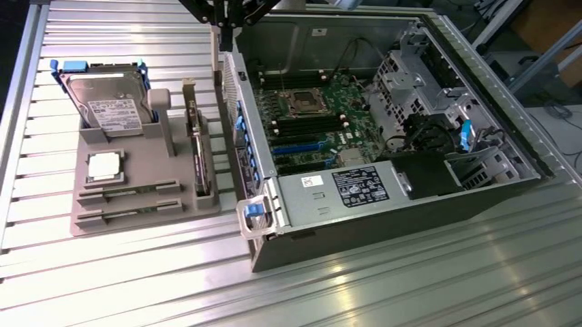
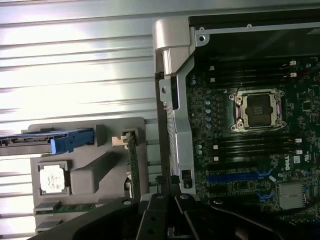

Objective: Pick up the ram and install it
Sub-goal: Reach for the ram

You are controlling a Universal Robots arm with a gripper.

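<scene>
Closest to my wrist camera is my own black metal gripper [image 2: 169,200], with the fingers pressed together and nothing pinched between them. I hang high, off the side of the grey plastic holder tray [image 1: 136,228] that faces the open dark computer case [image 1: 382,228], so I am well apart from the ram. The ram [image 2: 75,207], a long thin dark-green circuit-board stick, lies in a narrow slot at one end of this tray, just beside the square silver CPU chip [image 2: 53,178]. At the tray's other end sits the silver hard drive in its blue plastic frame [image 1: 108,109], and along the tray's case-side edge a taller green expansion card [image 1: 195,146] stands upright. Beyond the tray, inside the case, the green motherboard [image 2: 250,170] shows long black memory slots [image 2: 255,145] on both sides of an empty processor socket [image 2: 258,110]. I judge that the task is at its beginning: the pick is not yet done and the stick is untouched. Picking it calls for spread fingers, lined up with the stick's long thin sides and lowered straight, without knocking the expansion card or the chip.
</scene>
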